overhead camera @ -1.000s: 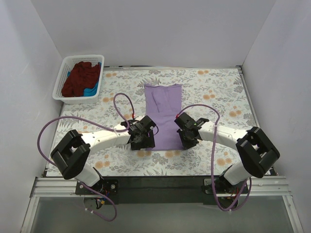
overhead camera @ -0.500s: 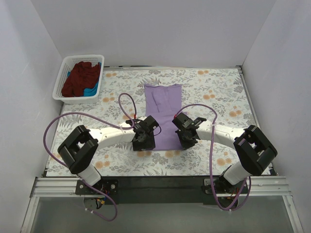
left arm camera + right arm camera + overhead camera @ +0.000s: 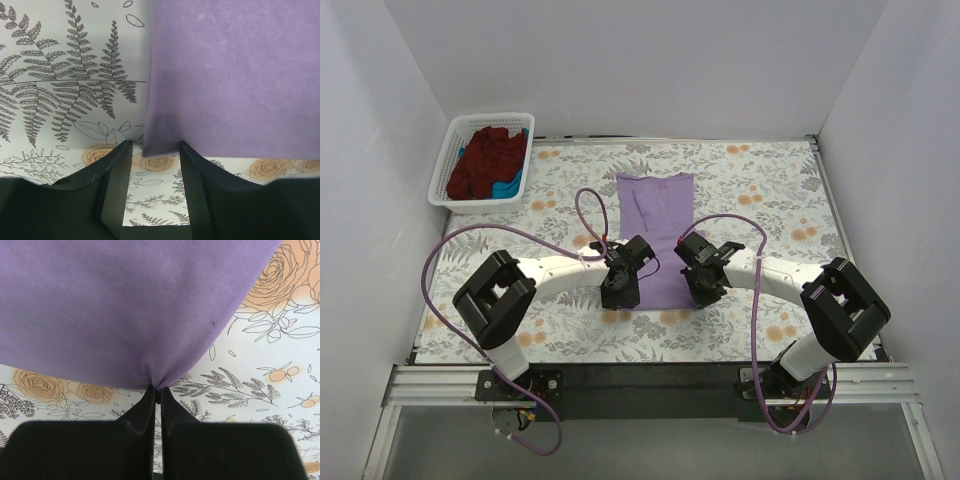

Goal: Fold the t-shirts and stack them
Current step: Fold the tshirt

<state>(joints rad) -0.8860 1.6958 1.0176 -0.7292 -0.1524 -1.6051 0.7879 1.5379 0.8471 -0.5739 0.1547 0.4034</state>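
Overhead, lavender t-shirt [image 3: 657,225] is lying flat mid-table, hem toward the near edge; left gripper [image 3: 620,294] and right gripper [image 3: 703,290] are sitting at its near corners, probably readying a lengthwise fold. Basket [image 3: 453,152] at the far-left corner is holding maroon shirt [image 3: 483,165] and blue shirt [image 3: 510,185]. Left wrist: jaws are straddling the corner, apart, nothing gripped. Right wrist: jaws are clamping the hem.

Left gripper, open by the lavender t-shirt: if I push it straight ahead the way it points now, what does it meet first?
The near corner of the light lavender cloth t-shirt, lying just ahead between the left gripper's open jaws. Height is unclear, so it might ride over the cloth instead.
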